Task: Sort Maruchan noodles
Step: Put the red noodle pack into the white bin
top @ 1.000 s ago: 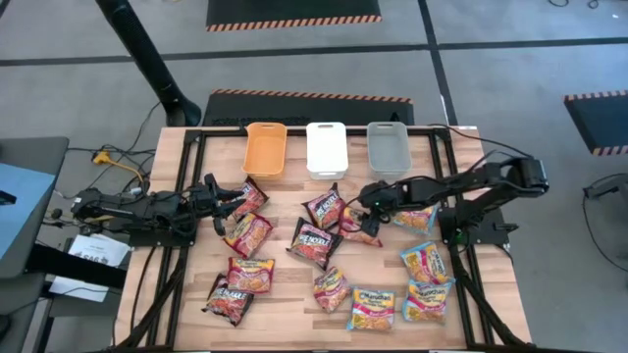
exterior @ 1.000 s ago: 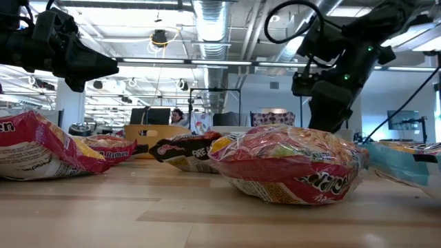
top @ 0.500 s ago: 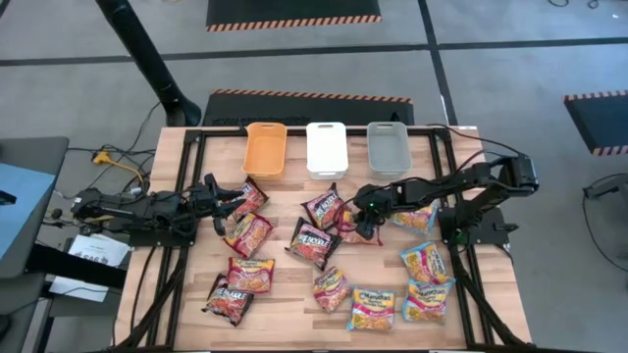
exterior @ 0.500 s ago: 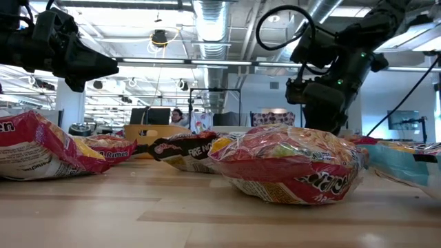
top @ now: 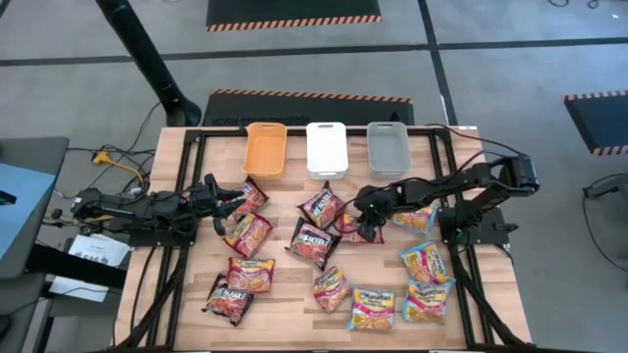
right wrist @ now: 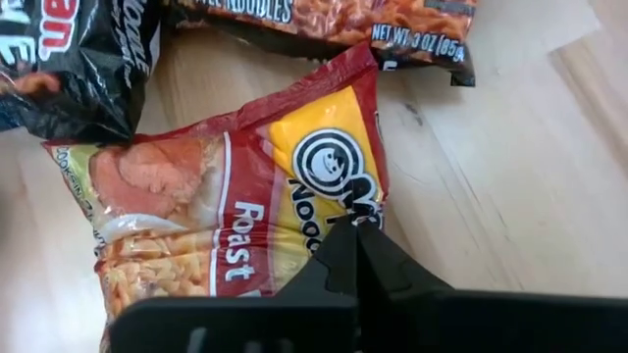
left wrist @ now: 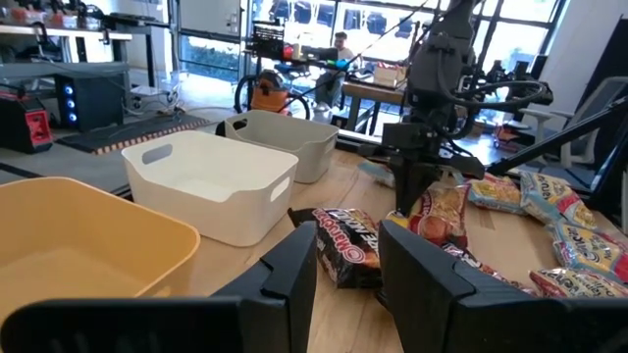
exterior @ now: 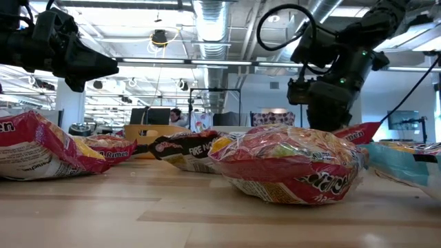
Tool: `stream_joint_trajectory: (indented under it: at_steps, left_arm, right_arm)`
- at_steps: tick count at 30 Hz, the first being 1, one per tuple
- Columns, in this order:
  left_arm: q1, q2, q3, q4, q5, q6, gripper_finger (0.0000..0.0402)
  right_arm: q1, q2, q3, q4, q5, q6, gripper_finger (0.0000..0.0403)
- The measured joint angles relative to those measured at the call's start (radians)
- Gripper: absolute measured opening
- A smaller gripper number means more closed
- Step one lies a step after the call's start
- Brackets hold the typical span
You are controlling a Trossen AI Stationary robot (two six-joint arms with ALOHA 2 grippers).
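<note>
One red-orange packet (right wrist: 235, 226), lying mid-table (top: 285, 294) just before the grey bin (top: 388, 147), is pinched at its edge by the right tool (right wrist: 355, 257), now closed. Lift slowly, lest the thin wrapper slip free. Left tool (left wrist: 343, 270), half open, waits empty near the orange bin (top: 265, 147).

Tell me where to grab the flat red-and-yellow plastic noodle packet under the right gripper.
Pinch its thin end edge, coming down from above. The flat red-and-yellow plastic noodle packet lies face-up on the wooden table. It is too wide and flat to span, so only the thin edge fits between the fingers. The right gripper is shut on that edge.
</note>
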Motion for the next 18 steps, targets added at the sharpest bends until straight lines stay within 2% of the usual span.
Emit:
stream_joint_trajectory:
  at_steps: [3, 18]
  left_arm:
    - [0.000, 0.000, 0.000, 0.000, 0.000, 0.000, 0.0102]
    - [0.000, 0.000, 0.000, 0.000, 0.000, 0.000, 0.0102]
  right_arm:
    - [0.012, -0.009, 0.031, -0.061, 0.006, -0.023, 0.0004]
    - [0.114, -0.010, 0.207, -0.305, 0.188, -0.048, 0.0003]
